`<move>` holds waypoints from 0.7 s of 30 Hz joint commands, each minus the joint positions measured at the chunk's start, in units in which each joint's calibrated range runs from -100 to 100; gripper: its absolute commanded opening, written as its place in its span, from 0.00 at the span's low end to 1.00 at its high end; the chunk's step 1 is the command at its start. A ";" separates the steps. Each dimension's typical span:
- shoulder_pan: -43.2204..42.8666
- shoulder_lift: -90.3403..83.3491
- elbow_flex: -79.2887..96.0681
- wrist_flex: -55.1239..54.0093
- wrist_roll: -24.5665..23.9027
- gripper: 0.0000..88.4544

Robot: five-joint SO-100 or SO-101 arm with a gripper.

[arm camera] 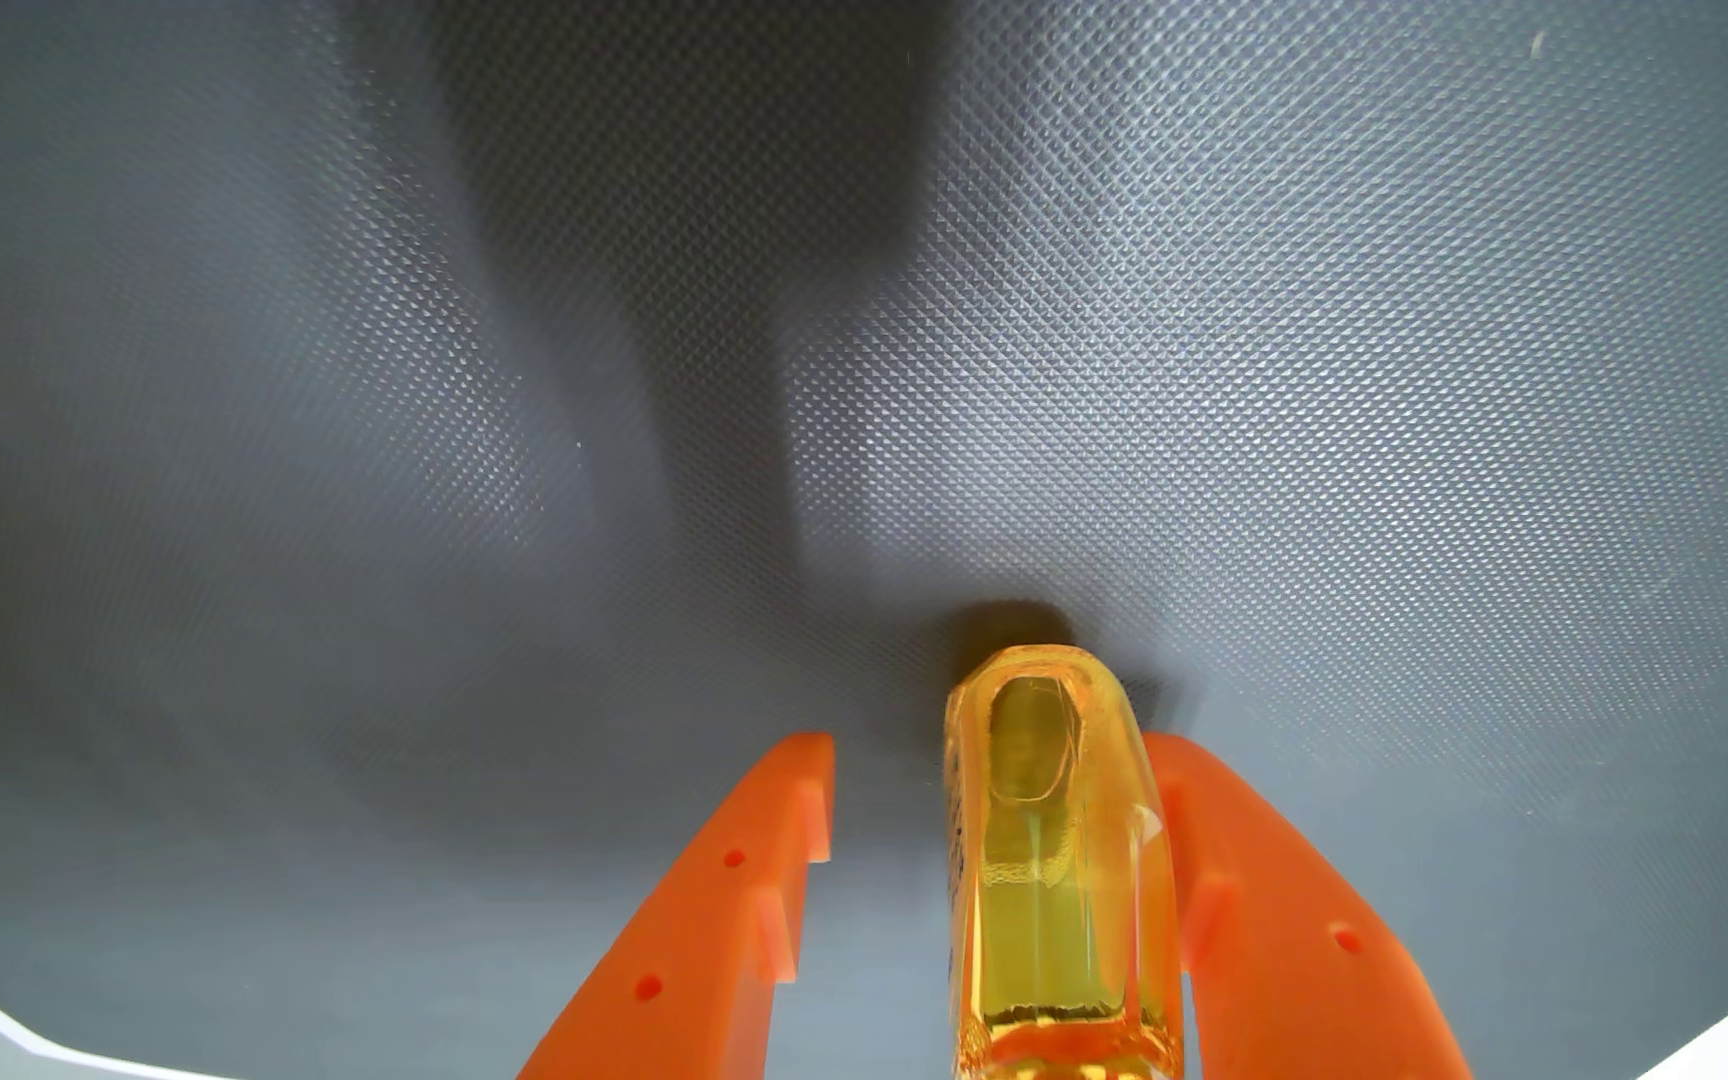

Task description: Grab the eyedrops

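In the wrist view the orange claw is standing apart around the yellow eyedrop bottle, which is sitting on the grey mat near its lower edge against the right finger, so closing and lifting are likely remaining.

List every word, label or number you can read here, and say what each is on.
Nothing here is legible.
Bottle: dark print runs along its left edge, too small and blurred to read.
Gripper: its orange fingers carry only holes and notches, no text.
Mat: plain textured grey, no marks.
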 commanded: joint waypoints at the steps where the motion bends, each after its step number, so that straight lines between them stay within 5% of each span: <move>1: 0.05 -0.31 -1.93 -0.12 0.00 0.15; 6: -0.29 -0.31 -2.56 -0.12 0.11 0.01; 21: -0.37 -0.57 -2.65 0.05 -0.16 0.01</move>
